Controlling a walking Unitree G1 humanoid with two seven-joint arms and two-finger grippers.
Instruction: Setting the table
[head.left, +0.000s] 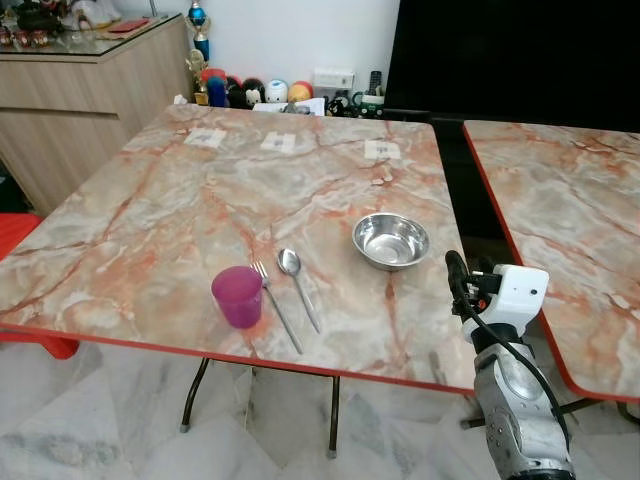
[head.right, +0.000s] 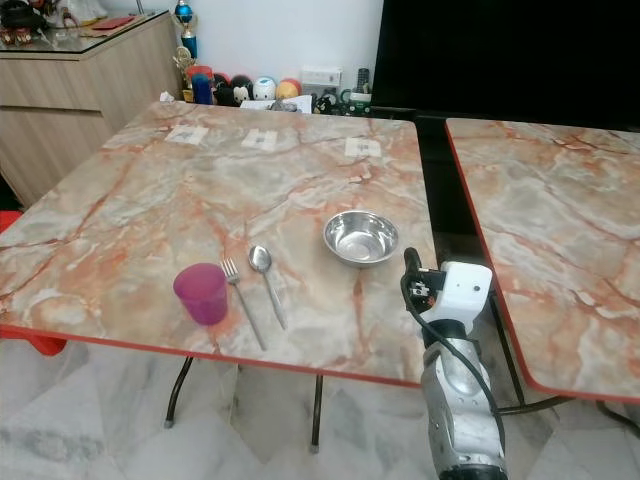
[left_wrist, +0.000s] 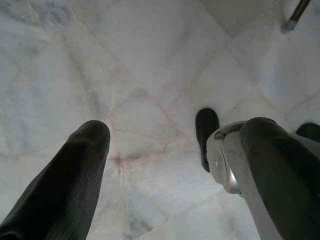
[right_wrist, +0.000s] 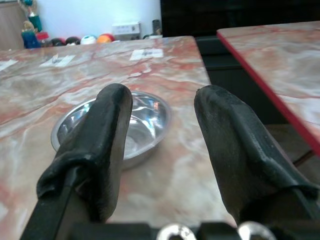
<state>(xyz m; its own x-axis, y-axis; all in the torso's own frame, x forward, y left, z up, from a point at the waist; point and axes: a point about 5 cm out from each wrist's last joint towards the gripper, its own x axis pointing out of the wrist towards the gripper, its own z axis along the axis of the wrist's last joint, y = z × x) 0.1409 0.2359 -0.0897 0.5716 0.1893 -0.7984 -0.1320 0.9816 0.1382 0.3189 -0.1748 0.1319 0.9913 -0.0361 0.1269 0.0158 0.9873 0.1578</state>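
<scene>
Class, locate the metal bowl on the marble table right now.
The metal bowl sits right of the spoon, toward the marble table's right edge, ahead of the open right gripper.

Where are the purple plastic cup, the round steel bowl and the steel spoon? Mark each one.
purple plastic cup (head.left: 237, 297): left eye view, on its side wall.
round steel bowl (head.left: 390, 240): left eye view, on its inner base.
steel spoon (head.left: 300, 288): left eye view, on its handle.
</scene>
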